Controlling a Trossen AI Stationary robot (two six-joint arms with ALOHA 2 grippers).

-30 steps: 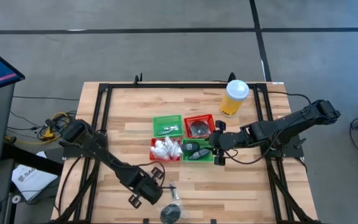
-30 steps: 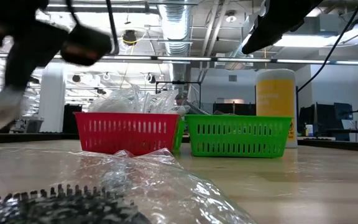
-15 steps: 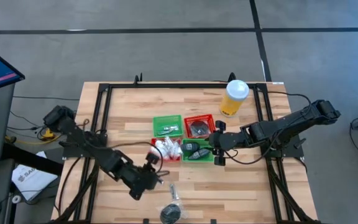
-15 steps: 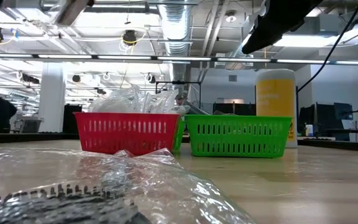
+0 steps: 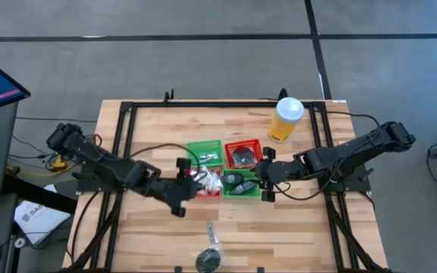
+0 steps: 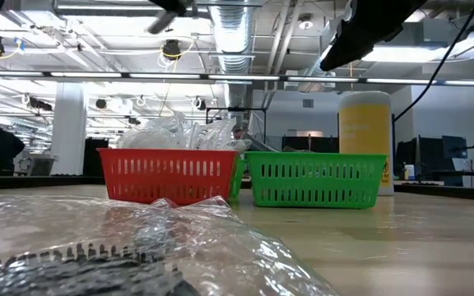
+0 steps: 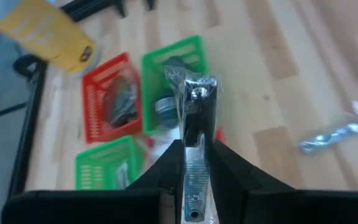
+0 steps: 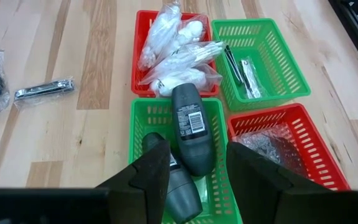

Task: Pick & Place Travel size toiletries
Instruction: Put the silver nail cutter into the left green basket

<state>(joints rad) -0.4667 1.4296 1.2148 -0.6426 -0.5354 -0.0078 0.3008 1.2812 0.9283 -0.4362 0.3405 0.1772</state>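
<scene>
Where the bench's front edge is nearest me, a dark round disc (image 5: 209, 260) lies in crinkly clear wrap. A loose silvery tool (image 5: 211, 232) lies just behind it. Farther in, the left gripper (image 7: 191, 152) pinches a wrapped silvery tool (image 7: 192, 115) across its middle, up in the air beside the red basket (image 8: 137, 62) of white puffy packets (image 8: 166, 31). I think this tool is light and stiff. Its wrap looks slippery, so a hold across the hard middle seems best. The right gripper (image 8: 197, 165) hangs over the green basket (image 8: 133, 130) of dark bottles (image 8: 190, 127), fingers spread, holding nothing. A yellow cup (image 5: 286, 120) stands near the far right corner.
</scene>
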